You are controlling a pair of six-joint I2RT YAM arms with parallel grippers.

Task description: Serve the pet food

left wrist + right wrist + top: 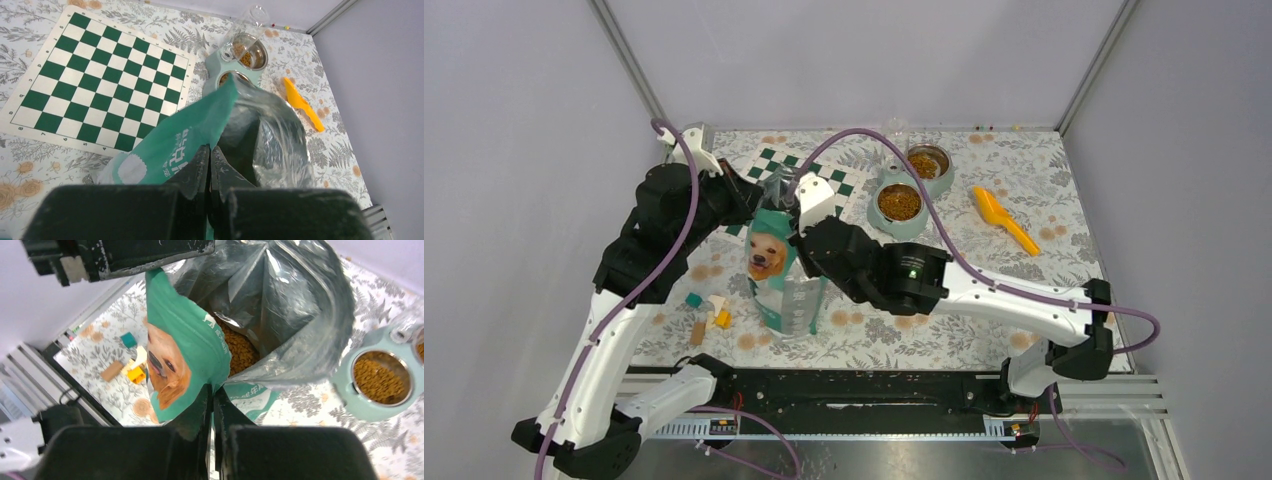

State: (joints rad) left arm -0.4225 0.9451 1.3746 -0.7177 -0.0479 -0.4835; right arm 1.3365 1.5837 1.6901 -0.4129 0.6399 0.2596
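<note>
The left gripper (209, 160) pinches the rim of the tall teal-green foil bag (786, 292). The right gripper (211, 402) seems clamped on its dog-printed flap. Small brown kibble pellets (243, 351) lie inside.

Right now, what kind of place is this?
Probably a robot test booth, not a home: plain grey walls around a flowery table, with pet bowls, a chessboard and toy blocks laid out.

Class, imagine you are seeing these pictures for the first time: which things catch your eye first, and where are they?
The tall teal bag with a golden dog on it stands mid-table, its open top pinched by the left hand and the right hand, with brown pet food visible inside. Farther back on the right sit twin bowls holding more kibble, and an orange scoop lies beside them.
</note>
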